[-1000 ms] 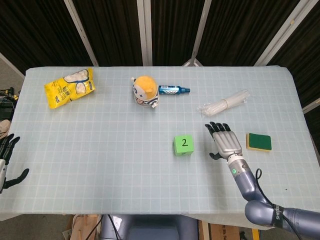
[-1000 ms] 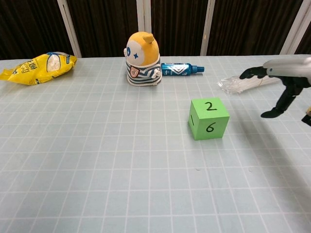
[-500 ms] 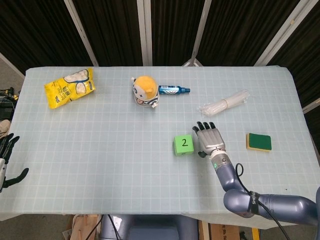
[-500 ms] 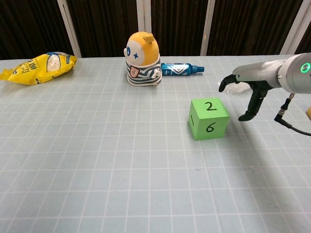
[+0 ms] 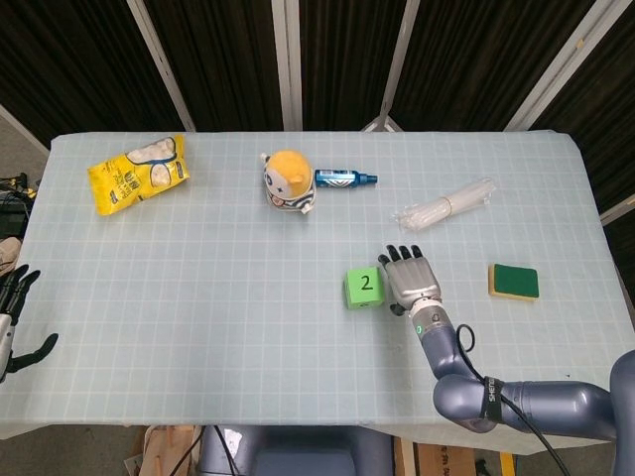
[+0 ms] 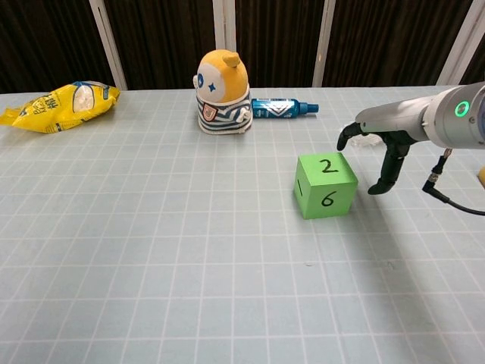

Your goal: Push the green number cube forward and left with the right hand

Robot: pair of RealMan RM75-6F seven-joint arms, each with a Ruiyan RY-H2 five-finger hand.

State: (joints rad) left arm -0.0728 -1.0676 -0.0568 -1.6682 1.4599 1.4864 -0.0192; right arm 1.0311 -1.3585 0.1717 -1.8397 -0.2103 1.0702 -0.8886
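Observation:
The green number cube [image 5: 363,288] [image 6: 326,184] sits right of the table's middle, showing a 2 on top and a 6 toward me. My right hand [image 5: 411,279] [image 6: 381,139] hovers just right of the cube, palm down, fingers stretched forward and apart, holding nothing. A narrow gap still shows between the hand and the cube in the chest view. My left hand [image 5: 14,317] hangs off the table's left edge, fingers spread and empty; the chest view does not show it.
Behind the cube stand a yellow-headed striped doll [image 5: 288,181] and a blue tube [image 5: 344,178]. A yellow snack bag [image 5: 137,173] lies far left, a clear plastic bundle [image 5: 444,206] back right, a green-and-yellow sponge [image 5: 513,282] to the right.
My right hand has slid left from near the sponge to right beside the cube. The cube and the left hand have stayed put.

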